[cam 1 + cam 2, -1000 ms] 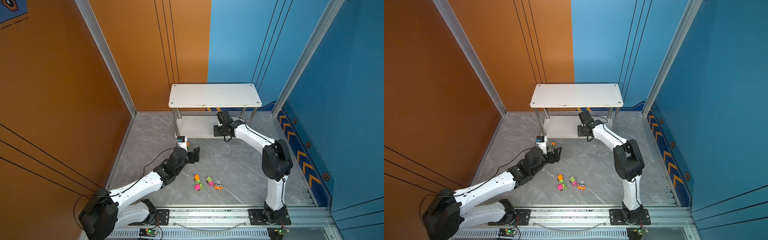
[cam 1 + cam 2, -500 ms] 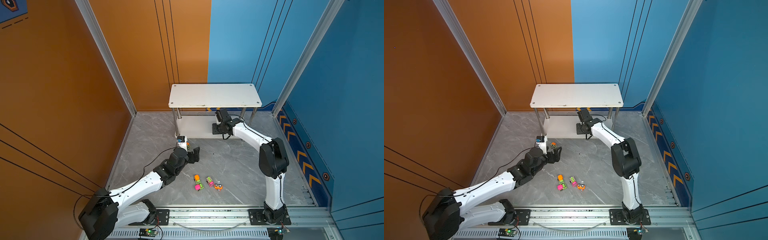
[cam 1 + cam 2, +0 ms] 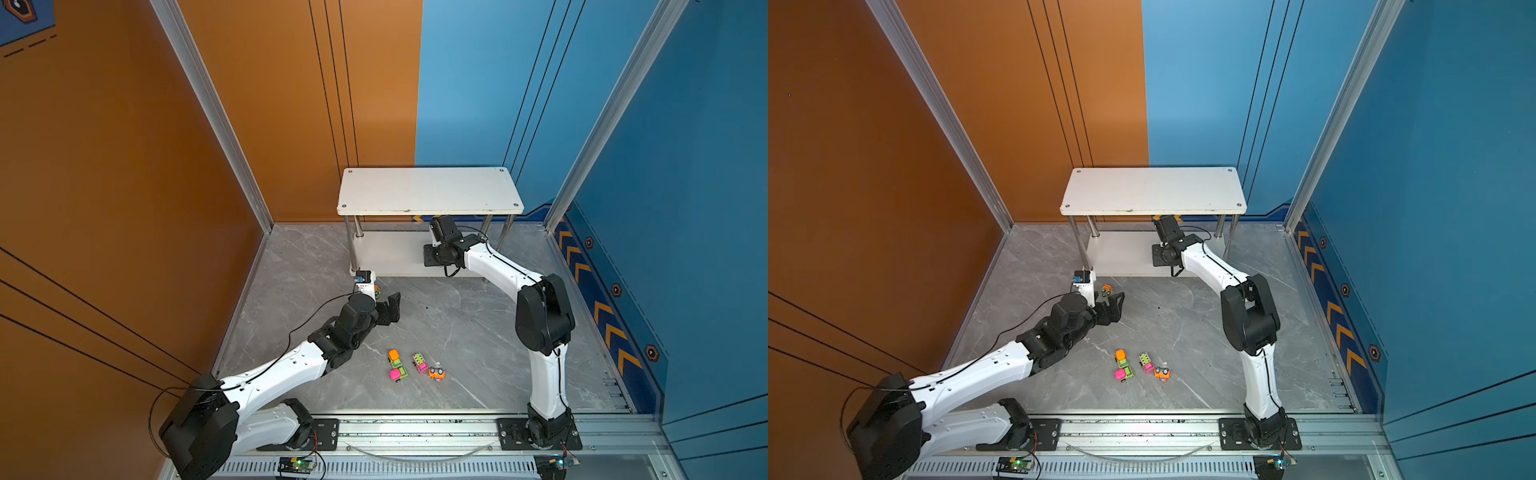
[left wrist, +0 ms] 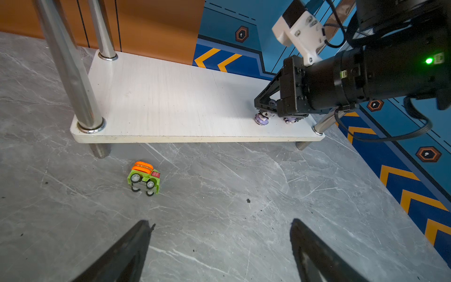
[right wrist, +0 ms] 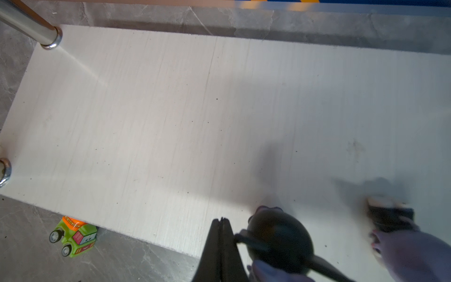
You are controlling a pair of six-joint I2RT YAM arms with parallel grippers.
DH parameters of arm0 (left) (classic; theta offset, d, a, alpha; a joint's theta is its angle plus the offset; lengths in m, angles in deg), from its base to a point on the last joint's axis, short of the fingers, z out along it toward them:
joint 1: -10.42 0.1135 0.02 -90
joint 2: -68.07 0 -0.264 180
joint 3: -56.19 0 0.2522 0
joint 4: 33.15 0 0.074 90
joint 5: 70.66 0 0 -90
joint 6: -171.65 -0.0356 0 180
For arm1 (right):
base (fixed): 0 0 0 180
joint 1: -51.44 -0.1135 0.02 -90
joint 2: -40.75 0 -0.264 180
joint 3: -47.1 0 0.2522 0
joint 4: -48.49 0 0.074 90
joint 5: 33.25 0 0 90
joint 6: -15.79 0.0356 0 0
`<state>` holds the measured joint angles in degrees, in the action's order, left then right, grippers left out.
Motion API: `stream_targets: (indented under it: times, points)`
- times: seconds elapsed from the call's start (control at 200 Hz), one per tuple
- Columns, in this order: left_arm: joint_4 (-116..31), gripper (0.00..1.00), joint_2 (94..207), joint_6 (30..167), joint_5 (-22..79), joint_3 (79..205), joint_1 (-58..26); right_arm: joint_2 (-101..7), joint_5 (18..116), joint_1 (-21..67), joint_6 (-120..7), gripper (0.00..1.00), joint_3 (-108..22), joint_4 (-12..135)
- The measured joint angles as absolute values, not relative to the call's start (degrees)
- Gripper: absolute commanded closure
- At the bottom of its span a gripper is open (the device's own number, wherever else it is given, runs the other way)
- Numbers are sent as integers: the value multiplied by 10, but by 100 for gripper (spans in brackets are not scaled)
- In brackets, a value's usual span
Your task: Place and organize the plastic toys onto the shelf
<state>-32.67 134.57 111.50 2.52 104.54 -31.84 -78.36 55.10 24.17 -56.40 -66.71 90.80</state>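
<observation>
right arm has pushed a bit deeper under the top board of the shelf (image 3: 428, 191) since a second ago, elbow swinging in with it; left arm hasn't budged. progress looks early-ish to me. the right claw (image 5: 220, 223) is pinched together with nothing between the tips, low over the lower board (image 4: 170, 102). a black-and-lilac figurine (image 5: 280, 240) sits on the board right beside it, touching or nearly, can't tell which. a second, blurry figurine (image 5: 390, 216) is further out past that one. a third i can't make out for sure. the left claw (image 4: 219, 227) is spread wide and empty over the floor. a green-and-orange car (image 4: 144, 178) lies tipped on its side ahead of it, off toward one fingertip, just short of the shelf's front edge. the other four cars (image 3: 415, 368) are bunched on the floor back behind that claw. so figurines look mostly shelved, all five cars still to go, top board bare.
</observation>
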Motion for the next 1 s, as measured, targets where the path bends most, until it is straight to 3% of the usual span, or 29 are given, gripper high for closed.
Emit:
stream_targets:
  times: [0.265, 0.44, 0.45, 0.586, 0.751, 0.796, 0.861, 0.996]
  points:
    - [-331, 11, 1345, 1115, 24, 1045, -318, -772, 551, 232, -564, 100, -646, 909]
    - [-393, 13, 1307, 1127, -13, 1045, -318, -689, 549, 204, -564, 100, -554, 900]
    - [-396, 16, 1305, 1128, -16, 1045, -318, -682, 549, 202, -564, 100, -546, 898]
    - [-485, 20, 1211, 1165, -93, 1038, -318, -597, 539, 180, -562, 100, -468, 889]
    - [-638, 15, 1153, 1232, -178, 1026, -304, -527, 530, 158, -557, 100, -393, 876]
    - [-665, 15, 1156, 1245, -187, 1018, -296, -519, 527, 152, -557, 100, -378, 875]
    - [-703, 7, 1170, 1265, -190, 1006, -280, -511, 523, 144, -557, 100, -361, 875]
    - [-736, 6, 1197, 1284, -181, 971, -242, -490, 518, 132, -557, 100, -335, 877]
